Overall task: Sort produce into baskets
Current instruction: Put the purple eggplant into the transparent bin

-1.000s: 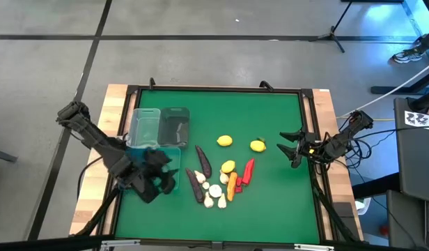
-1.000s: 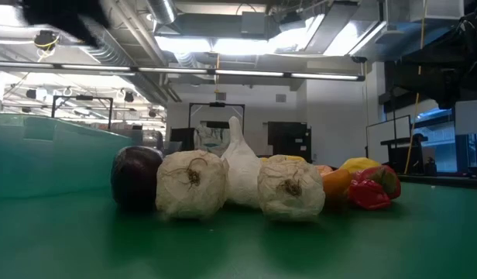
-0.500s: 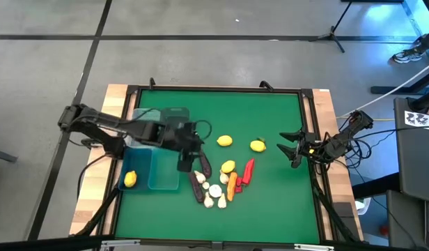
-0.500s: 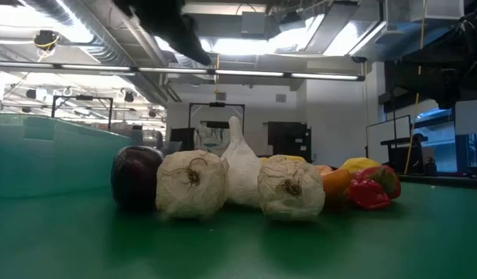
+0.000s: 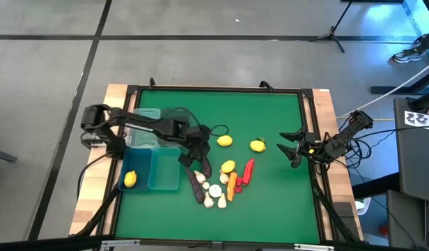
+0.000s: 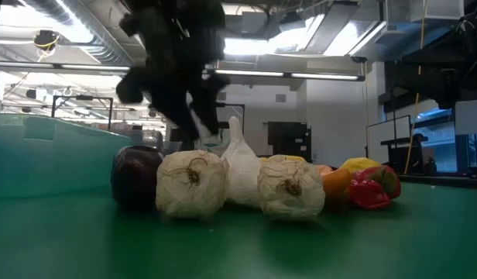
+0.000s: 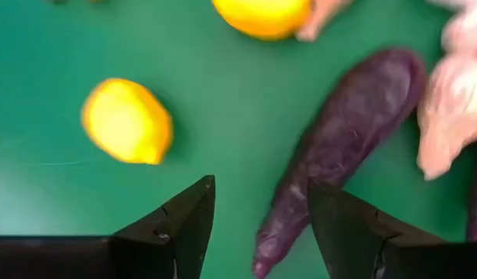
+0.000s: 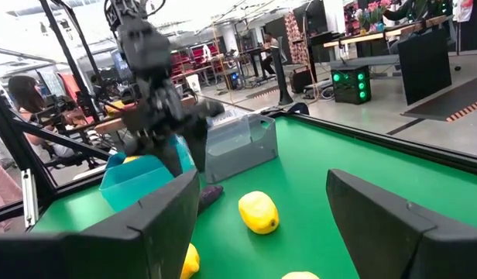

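The left pincer is blurred; the eggplant seemingly runs under its finger.

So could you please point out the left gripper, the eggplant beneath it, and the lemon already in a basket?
left gripper [image 7: 262,225], left wrist view, gap between its open fingertips.
eggplant [image 7: 343,147], left wrist view, mid-body.
lemon in the blue basket [image 5: 130,179], high view, its centre.

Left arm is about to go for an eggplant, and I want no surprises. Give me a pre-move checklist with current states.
1. Left hand open and empty: ok.
2. Left hand over the upper eggplant: ok; its tip lies between the fingers in the wrist view.
3. Eggplant free of neighbours: cannot tell; garlic lies close beside it.
4. Blue bin has room: ok; only one lemon inside.
5. Right hand parked at the table's right edge: ok.
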You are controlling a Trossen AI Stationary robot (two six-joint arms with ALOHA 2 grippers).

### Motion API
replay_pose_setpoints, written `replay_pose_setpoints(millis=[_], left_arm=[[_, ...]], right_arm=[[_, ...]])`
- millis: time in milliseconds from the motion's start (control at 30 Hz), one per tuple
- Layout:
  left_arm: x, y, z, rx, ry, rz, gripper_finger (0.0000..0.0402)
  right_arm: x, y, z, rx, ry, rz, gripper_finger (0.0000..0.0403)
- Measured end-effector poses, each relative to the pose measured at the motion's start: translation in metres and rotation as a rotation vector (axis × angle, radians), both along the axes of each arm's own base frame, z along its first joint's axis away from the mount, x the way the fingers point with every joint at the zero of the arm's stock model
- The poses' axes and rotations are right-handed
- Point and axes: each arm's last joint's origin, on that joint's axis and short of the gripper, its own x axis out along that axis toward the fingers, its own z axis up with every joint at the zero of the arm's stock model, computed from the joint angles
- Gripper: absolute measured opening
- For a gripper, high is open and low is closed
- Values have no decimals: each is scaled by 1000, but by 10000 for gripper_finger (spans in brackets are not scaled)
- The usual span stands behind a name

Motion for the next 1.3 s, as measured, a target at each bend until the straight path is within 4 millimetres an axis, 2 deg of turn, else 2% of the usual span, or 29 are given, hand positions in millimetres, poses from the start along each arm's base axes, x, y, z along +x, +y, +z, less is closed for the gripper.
replay_pose_setpoints(millis=[133,333,533,767,1000,1300], left_arm=[[4,1,-21,0,76,-7,196],[5,1,-32,18,122,-55,196],[3,0,-32,0,145,-70,196],[11,0,-30,28,56,-116,196],[11,0,-30,14,53,-139,196],[18,0,-54,-19,91,-154,196]], right_arm=[[0,0,0,0,0,3,280],[0,1,0,-1,-1,27,280],[0,1,0,0,-2,26,280],[0,1,0,0,-2,26,280],[0,1,0,-1,-1,27,280],[0,1,0,-1,-1,27,280]])
